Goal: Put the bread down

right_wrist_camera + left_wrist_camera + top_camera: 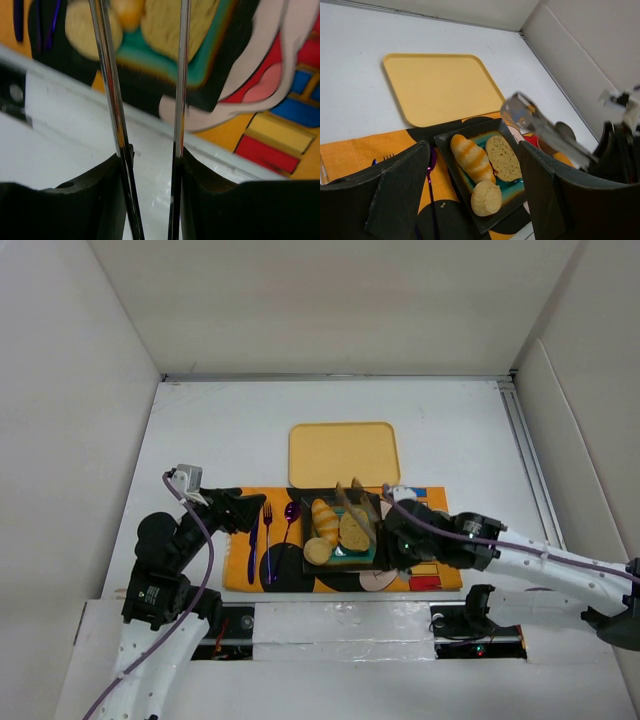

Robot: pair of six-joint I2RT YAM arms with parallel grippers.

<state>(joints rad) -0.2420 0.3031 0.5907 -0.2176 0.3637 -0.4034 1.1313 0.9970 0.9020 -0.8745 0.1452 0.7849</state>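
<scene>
The bread lies on a dark square plate (339,495) with a teal centre: a long ridged roll (325,520), an oval brownish slice (354,530) and a small round bun (317,551). The left wrist view shows the roll (471,157), slice (502,157) and bun (486,198) close together on the plate (451,142). My right gripper (400,530) is shut on metal tongs (358,502), whose two arms (181,75) run between its fingers (151,160) and stand apart over the plate's right side. My left gripper (250,512) hangs open left of the plate, holding nothing.
A yellow tray (344,452) lies behind the plate on the white table. The plate sits on an orange patterned placemat (440,500), with purple cutlery (268,530) to its left. White walls enclose the table on three sides.
</scene>
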